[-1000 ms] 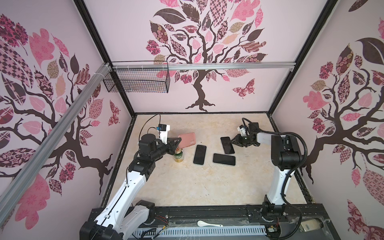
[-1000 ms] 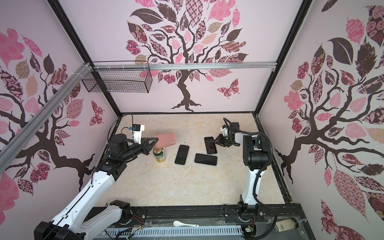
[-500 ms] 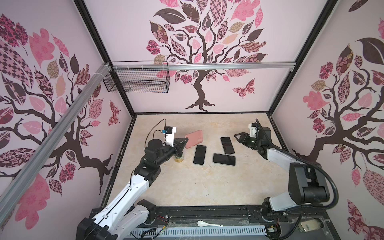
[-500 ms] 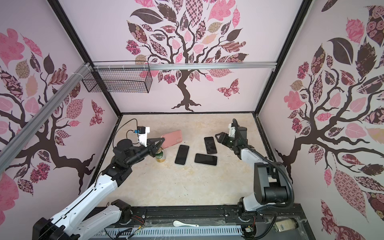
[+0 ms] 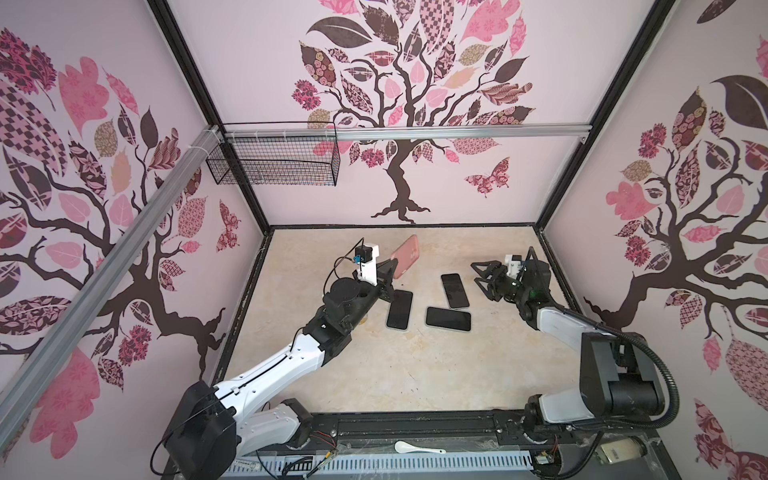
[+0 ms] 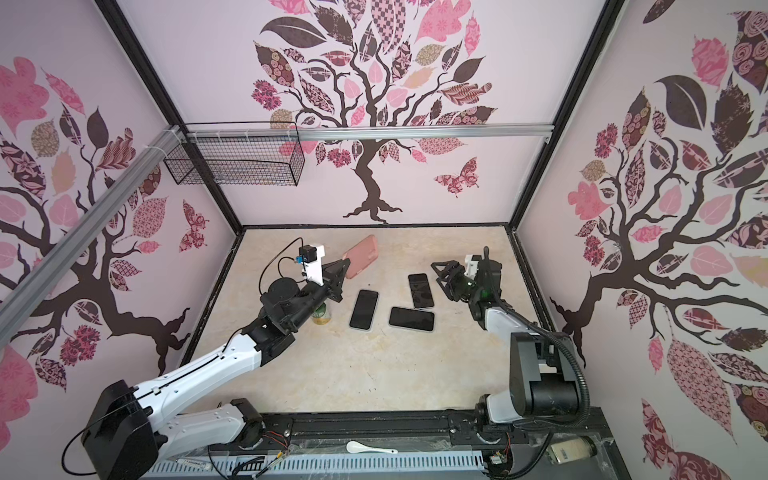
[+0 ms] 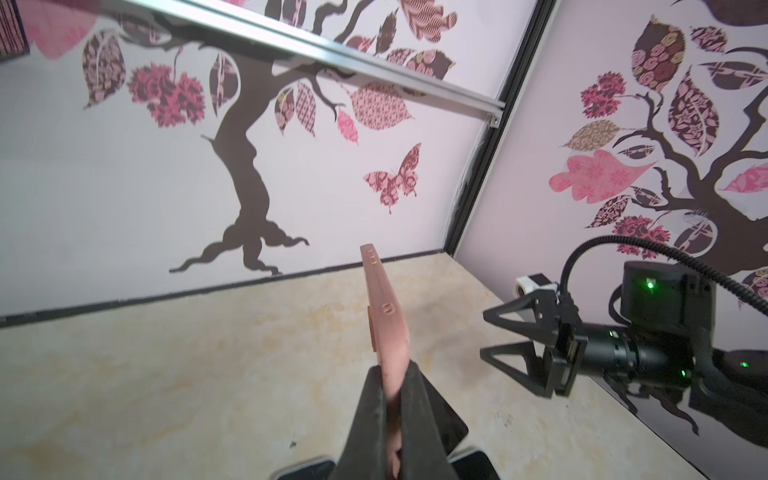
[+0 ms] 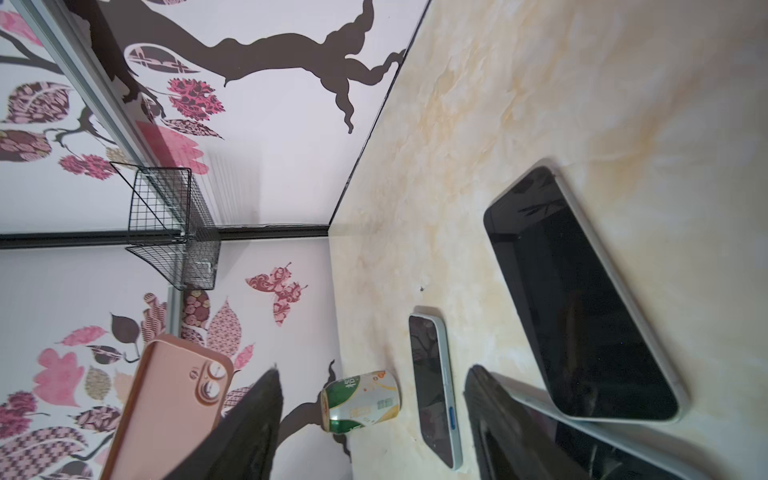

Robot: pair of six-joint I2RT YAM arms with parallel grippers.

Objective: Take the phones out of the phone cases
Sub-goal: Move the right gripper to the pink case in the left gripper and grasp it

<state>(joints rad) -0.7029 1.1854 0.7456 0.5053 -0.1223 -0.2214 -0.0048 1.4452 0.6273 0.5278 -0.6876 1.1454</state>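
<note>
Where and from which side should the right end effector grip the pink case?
Likely the free end of the pink case, by the camera cutout, pinched across its thickness from the right: the left end effector clamps the other end; the open right end effector faces its back.

Tree-decal walls (image 5: 457, 187), marbled beige floor (image 5: 395, 365), wire basket (image 5: 274, 166).
</note>
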